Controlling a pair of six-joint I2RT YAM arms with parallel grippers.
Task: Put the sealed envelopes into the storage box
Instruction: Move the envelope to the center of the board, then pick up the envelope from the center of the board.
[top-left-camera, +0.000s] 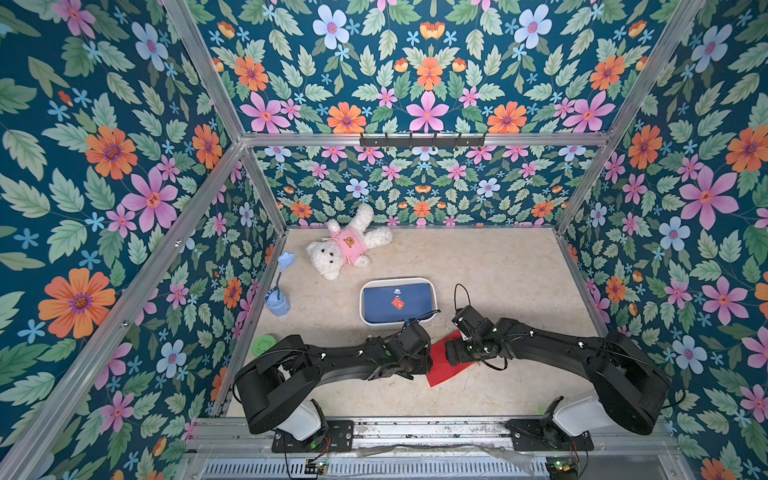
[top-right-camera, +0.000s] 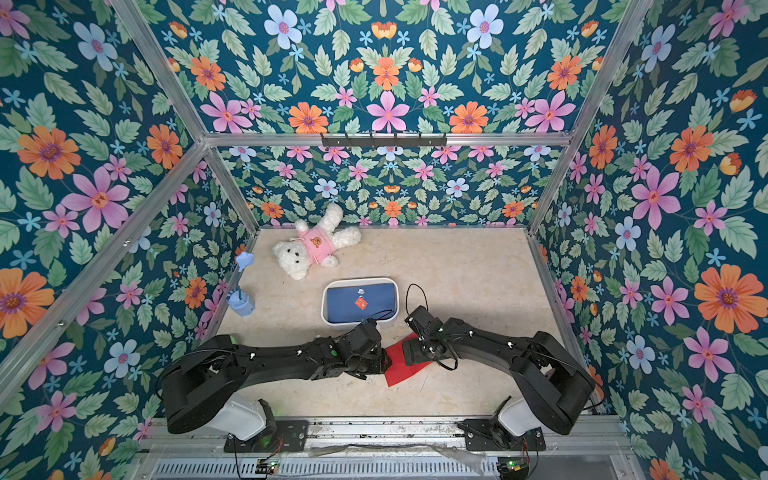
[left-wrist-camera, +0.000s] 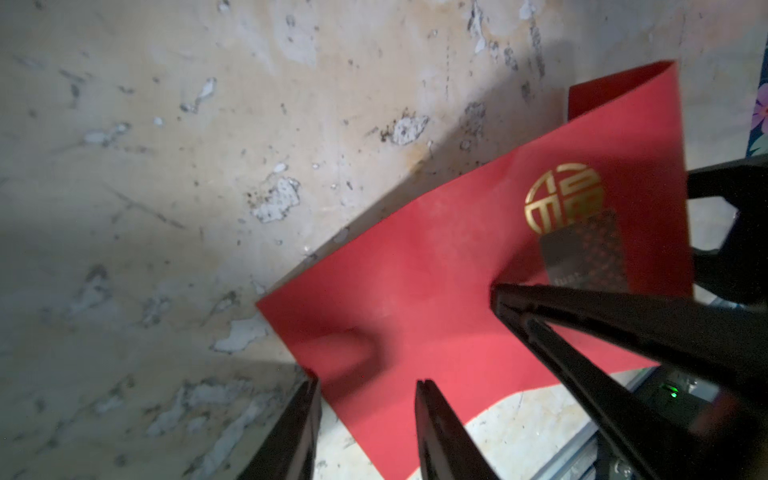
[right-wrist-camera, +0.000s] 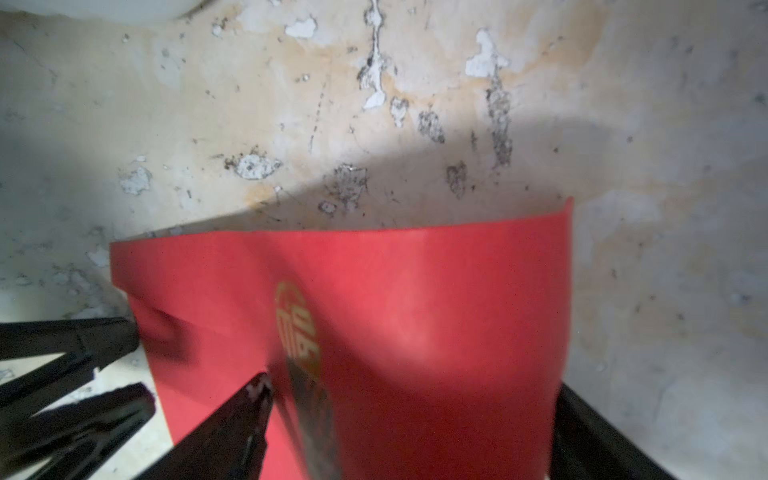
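One red envelope (top-left-camera: 441, 368) with a gold seal (left-wrist-camera: 563, 197) lies on the table in front of the storage box (top-left-camera: 397, 280), between my two grippers. The white box holds a navy envelope (top-left-camera: 384, 305) with a small red sticker. My left gripper (left-wrist-camera: 368, 380) is open, its jaws apart over one corner of the red envelope. My right gripper (right-wrist-camera: 411, 386) is open wide at the opposite side. One of its fingers (left-wrist-camera: 582, 332) lies over the red face, the other stands past the edge. The paper (right-wrist-camera: 415, 291) bows upward between them.
A white teddy bear (top-left-camera: 345, 245) in a pink shirt lies at the back left. A small blue cup with a flower (top-left-camera: 277, 305) stands by the left wall, and a round green lid (top-left-camera: 262, 345) sits nearer the front. Floral walls close in three sides.
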